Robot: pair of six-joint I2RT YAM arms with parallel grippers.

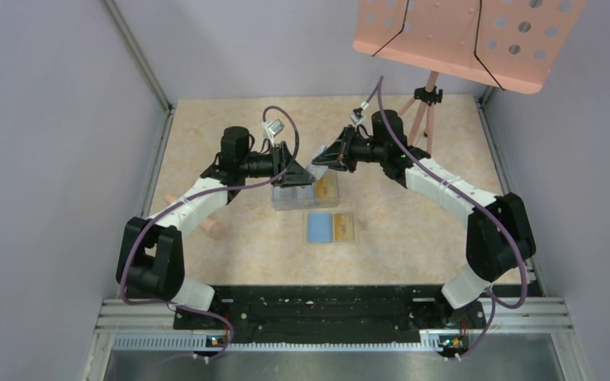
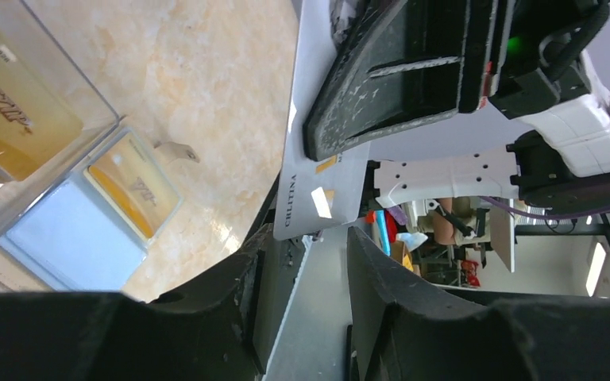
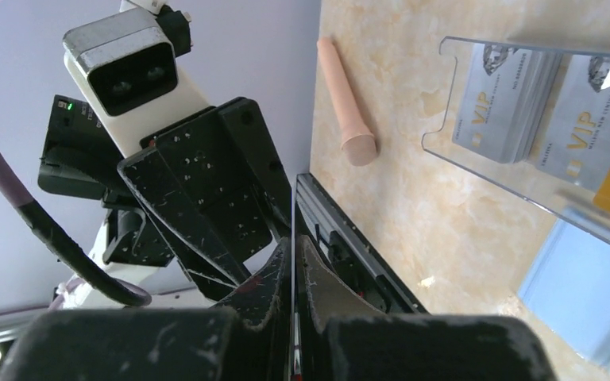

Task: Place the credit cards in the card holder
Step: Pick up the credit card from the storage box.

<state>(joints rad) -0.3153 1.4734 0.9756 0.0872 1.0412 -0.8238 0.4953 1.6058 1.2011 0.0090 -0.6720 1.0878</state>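
Card holder (image 1: pixel 318 228) lay open and flat on the table (image 1: pixel 413 230), nearest the arm bases. Its light blue inside faced up, and a yellow-orange card (image 1: pixel 344 228) showed on its right half. To its left, partly under the left arm, lay a peach-coloured rod (image 1: pixel 213 229). Just beyond the holder stood a clear plastic box (image 1: pixel 290 202). Its right compartment held a second yellow-orange card (image 1: pixel 328 186), and the right wrist view showed stacks of white VIP cards (image 3: pixel 504 103) in it as well. Above the box the two grippers met nose to nose. The right gripper (image 3: pixel 295 254) was closed tight on a white card (image 2: pixel 326 171), pinching it by the middle of one long side and holding it clear of the table. The card was right by the fingertips of the left gripper (image 2: pixel 310 246), whose fingers (image 2: pixel 381 278) stood apart with a gap wider than the card. Whether either pad touched the card could not be told. Farthest back stood a tripod (image 1: pixel 429 99) carrying a pink perforated panel (image 1: pixel 461 36).
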